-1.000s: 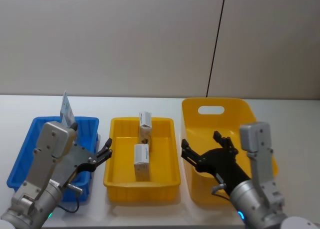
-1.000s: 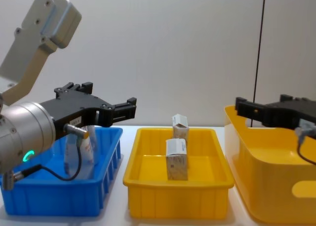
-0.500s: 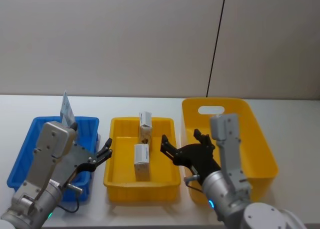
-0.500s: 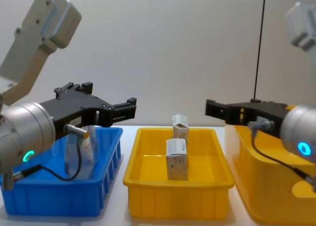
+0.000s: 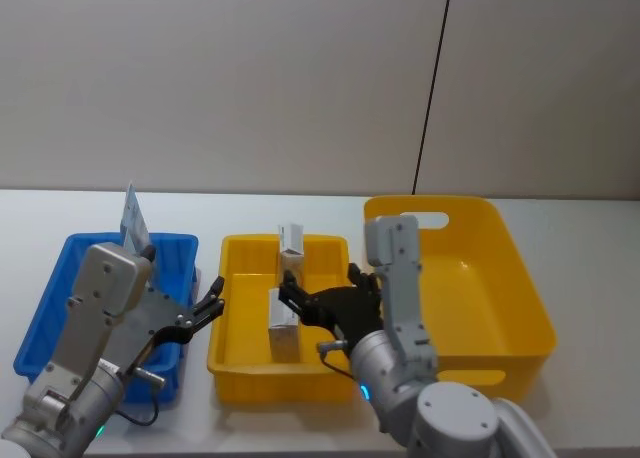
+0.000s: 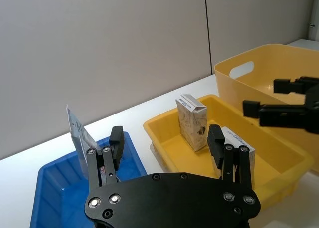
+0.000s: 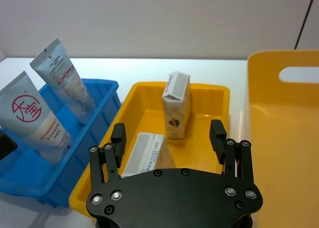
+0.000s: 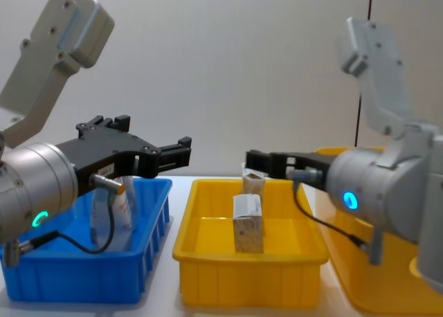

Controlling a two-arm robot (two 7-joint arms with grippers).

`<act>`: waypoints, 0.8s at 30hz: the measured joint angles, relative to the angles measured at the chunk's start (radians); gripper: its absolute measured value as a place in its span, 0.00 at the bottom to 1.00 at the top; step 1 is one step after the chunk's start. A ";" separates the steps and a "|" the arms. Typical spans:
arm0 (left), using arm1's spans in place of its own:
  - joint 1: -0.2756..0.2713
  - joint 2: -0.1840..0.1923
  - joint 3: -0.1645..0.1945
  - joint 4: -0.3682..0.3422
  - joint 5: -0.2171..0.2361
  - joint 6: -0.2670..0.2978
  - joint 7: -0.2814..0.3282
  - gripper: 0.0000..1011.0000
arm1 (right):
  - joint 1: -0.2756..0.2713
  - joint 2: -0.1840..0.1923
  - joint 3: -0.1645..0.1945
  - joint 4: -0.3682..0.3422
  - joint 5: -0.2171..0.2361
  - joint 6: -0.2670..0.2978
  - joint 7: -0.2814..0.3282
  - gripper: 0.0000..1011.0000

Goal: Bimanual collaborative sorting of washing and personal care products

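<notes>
Over the middle yellow tray (image 5: 228, 350), the right gripper (image 5: 320, 296) has swung in from the big right-hand bin (image 5: 505, 278), spread wide and empty above the near carton (image 5: 283, 316) standing there, likely lining up a pick; the left gripper (image 5: 212, 303) hangs open, empty, by the blue bin (image 5: 50, 318).

Right pincer (image 5: 316, 280) has swung leftward — off the large yellow bin (image 5: 512, 278). Now above the small yellow tray (image 5: 238, 362), beside its cartons (image 5: 291, 239).
</notes>
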 joint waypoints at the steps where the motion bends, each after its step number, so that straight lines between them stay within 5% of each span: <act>1: 0.000 0.000 0.000 0.000 0.000 0.000 0.000 0.99 | 0.003 -0.006 -0.001 0.006 0.000 0.005 -0.002 0.99; 12: 0.000 0.000 0.000 0.000 0.000 0.000 0.000 0.99 | 0.049 -0.080 -0.001 0.094 0.007 0.071 -0.027 0.99; 24: 0.000 0.000 0.000 0.000 0.000 0.000 0.000 0.99 | 0.089 -0.120 0.009 0.170 0.010 0.136 -0.052 0.99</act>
